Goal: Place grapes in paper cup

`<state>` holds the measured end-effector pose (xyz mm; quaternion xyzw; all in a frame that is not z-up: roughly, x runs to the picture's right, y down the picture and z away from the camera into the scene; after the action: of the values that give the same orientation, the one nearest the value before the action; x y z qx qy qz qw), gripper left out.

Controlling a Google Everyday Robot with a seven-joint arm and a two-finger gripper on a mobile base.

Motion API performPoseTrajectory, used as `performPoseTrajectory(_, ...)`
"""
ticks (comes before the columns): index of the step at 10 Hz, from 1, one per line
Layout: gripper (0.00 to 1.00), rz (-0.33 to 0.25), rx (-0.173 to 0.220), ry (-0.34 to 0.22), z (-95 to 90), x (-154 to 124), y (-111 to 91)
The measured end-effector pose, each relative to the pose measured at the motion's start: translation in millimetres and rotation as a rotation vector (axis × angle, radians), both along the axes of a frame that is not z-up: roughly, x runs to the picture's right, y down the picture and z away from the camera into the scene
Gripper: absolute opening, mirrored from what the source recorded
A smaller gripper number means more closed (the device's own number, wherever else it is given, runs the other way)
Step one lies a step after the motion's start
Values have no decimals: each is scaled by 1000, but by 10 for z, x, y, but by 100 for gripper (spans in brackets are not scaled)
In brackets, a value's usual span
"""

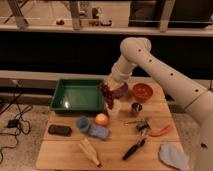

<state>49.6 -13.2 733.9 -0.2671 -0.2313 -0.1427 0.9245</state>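
The gripper (111, 88), pinching the grapes (106, 95), hangs them long axis vertical directly above the paper cup (114, 110) near the table's (120, 150) middle.

Cream-white robot arm (165, 75), smooth rounded tubular segments, small dark dots along the forearm, bulbous joint above the gripper (106, 89), tapered wrist section.

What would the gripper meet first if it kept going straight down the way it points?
The gripper, shut on the grapes, points down at the paper cup; likely the cup's rim first, though depth is unclear.
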Motion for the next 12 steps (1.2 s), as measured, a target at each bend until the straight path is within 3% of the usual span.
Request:
performPoseTrajectory(5, 0, 19, 3, -7, 26, 126, 65)
performPoseTrajectory(9, 0, 43, -26, -20, 246, 203, 312)
performPoseTrajectory(12, 0, 51, -41, -32, 310, 217, 417)
